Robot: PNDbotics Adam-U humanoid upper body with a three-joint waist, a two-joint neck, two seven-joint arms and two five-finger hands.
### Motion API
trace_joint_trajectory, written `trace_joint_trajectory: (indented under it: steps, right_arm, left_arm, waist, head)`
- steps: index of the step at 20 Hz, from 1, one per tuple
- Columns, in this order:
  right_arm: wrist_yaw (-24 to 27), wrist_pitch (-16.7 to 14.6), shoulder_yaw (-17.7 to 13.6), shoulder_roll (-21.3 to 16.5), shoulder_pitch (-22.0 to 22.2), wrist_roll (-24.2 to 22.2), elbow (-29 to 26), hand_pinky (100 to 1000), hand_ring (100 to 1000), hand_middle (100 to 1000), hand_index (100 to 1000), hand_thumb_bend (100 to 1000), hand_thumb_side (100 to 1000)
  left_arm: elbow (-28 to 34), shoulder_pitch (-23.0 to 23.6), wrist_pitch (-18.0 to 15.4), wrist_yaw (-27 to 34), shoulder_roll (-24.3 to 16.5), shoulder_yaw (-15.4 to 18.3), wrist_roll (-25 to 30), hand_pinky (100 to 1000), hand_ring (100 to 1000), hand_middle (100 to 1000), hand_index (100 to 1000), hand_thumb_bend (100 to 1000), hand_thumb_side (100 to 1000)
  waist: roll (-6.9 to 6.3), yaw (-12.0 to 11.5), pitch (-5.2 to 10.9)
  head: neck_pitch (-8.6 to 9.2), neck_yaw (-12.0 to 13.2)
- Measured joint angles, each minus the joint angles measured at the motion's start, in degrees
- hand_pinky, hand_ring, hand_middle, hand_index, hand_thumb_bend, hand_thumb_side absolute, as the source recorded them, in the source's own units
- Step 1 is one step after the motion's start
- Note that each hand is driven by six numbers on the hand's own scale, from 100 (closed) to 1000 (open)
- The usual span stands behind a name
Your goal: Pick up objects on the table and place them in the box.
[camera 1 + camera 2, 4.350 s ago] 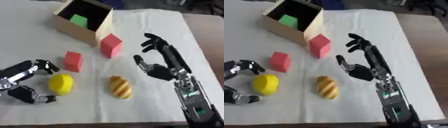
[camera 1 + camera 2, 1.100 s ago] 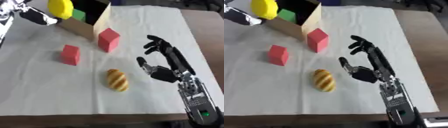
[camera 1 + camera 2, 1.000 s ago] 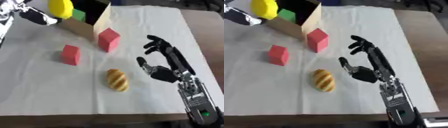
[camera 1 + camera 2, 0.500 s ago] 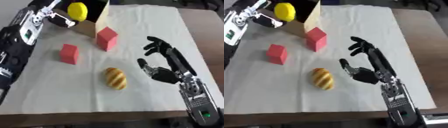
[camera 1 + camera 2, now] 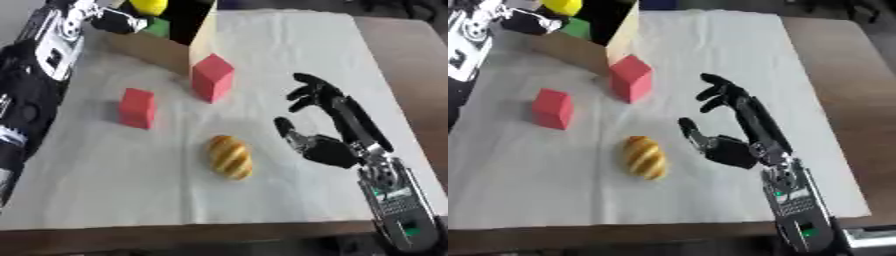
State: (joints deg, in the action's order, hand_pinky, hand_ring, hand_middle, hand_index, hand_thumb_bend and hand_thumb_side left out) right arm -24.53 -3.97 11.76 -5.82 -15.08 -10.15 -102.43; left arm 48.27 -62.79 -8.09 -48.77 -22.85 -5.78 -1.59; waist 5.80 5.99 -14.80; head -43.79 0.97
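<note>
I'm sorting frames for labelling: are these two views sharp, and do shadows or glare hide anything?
Left eye view: soft overall, most at the left hand by the box; bread roll and red blocks stay readable. Right eye view: equally soft, even light, faint shadows, no glare; right hand clearly outlined.

Open cardboard box (image 5: 162, 47) holds a green block, the left hand holds a yellow ball (image 5: 149, 6) over it; two red cubes (image 5: 213, 77) (image 5: 137, 108) and a bread roll (image 5: 230, 156) lie on the cloth

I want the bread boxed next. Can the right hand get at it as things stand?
Probably yes. The right hand hovers open just beside the bread, fingers spread, with only bare white cloth between them. The red blocks lie farther off.
</note>
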Motion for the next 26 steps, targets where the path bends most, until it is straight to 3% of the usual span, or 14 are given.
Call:
trace_joint_trajectory:
  steps: [4, 5, 7, 12, 15, 18, 26]
  right_arm:
    - [0.2, 0.0, 0.3, 0.0, 0.0, -0.3, 0.0, 840, 650, 678, 926, 325, 399]
    - [0.2, 0.0, 0.3, 0.0, 0.0, -0.4, 0.0, 840, 650, 678, 926, 325, 400]
    - [0.3, 0.0, 0.3, 0.0, 0.0, -0.4, 0.0, 840, 650, 678, 926, 326, 400]
    - [0.3, -0.1, 0.3, 0.0, 0.0, -0.4, 0.0, 840, 650, 678, 926, 325, 402]
    - [0.3, -0.1, 0.3, 0.0, 0.0, -0.4, 0.2, 840, 650, 678, 926, 326, 400]
    - [0.3, 0.0, 0.1, 0.0, -0.1, -0.2, 0.3, 840, 650, 678, 926, 327, 399]
    - [0.3, 0.1, -0.6, 0.0, -0.1, 0.4, 0.3, 841, 650, 678, 926, 329, 398]
  left_arm:
    - [-2.6, -0.8, 1.0, -1.8, 0.2, 1.2, -0.1, 783, 668, 828, 890, 666, 402]
    - [-3.0, -0.8, 1.2, -2.2, 0.3, 1.5, -0.3, 793, 689, 869, 921, 726, 464]
    - [-3.3, -0.8, 1.3, -2.5, 0.3, 1.9, -0.8, 800, 698, 889, 933, 754, 497]
    - [-2.3, -0.9, 0.6, -0.6, 0.4, 2.0, -1.8, 801, 682, 834, 888, 764, 500]
    - [1.0, -0.8, -1.1, 1.8, -0.6, 0.3, -0.4, 808, 684, 794, 825, 754, 477]
    - [6.4, 0.1, -4.7, 5.4, -3.5, -2.8, 4.8, 810, 685, 769, 803, 744, 497]
    - [19.7, 5.7, -12.2, 15.5, -13.9, -11.3, 24.4, 811, 702, 757, 808, 711, 371]
  waist:
    - [0.00, 0.7, 0.00]
    - [0.00, 0.7, 0.00]
    - [0.00, 0.8, 0.00]
    - [0.00, 0.7, 0.00]
    - [0.00, 0.3, 0.00]
    - [-0.02, -0.3, 0.00]
    - [-0.02, -1.1, 0.00]
  head:
    - [0.00, 0.4]
    - [0.01, 0.4]
    - [0.01, 0.4]
    - [0.05, 0.3]
    - [0.14, -0.1]
    - [0.47, -0.8]
    - [0.62, -2.3]
